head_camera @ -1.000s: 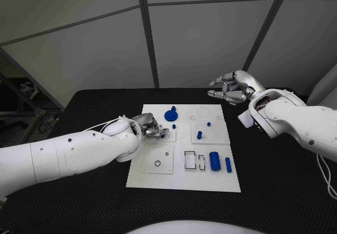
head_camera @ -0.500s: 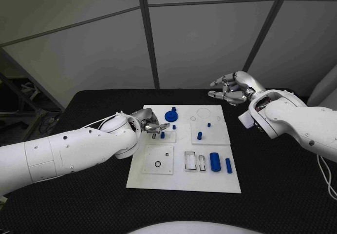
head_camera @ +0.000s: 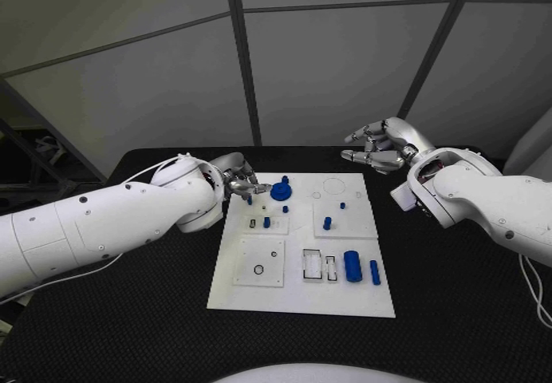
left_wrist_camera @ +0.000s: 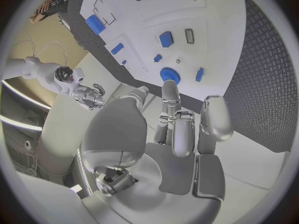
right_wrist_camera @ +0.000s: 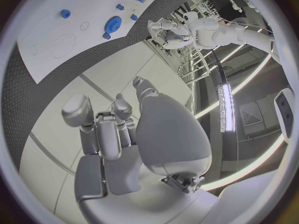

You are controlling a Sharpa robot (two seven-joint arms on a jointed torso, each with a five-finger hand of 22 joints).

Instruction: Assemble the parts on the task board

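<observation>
My left hand (head_camera: 244,186) hovers at the task board's (head_camera: 301,299) far-left edge, fingers curled, holding nothing; my right hand (head_camera: 377,147), fingers loosely curled and empty, hangs beyond it.

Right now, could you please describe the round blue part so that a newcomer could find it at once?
Start at the white task board mid-table and go to its far edge, beside the left hand. The blue disc lies there; it is wide, unlike the small blue pegs and the blue cylinder.

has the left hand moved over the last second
Yes. The silver left hand has moved toward the far end of the white task board, from beside the small blue pegs to beside the round blue gear.
</observation>
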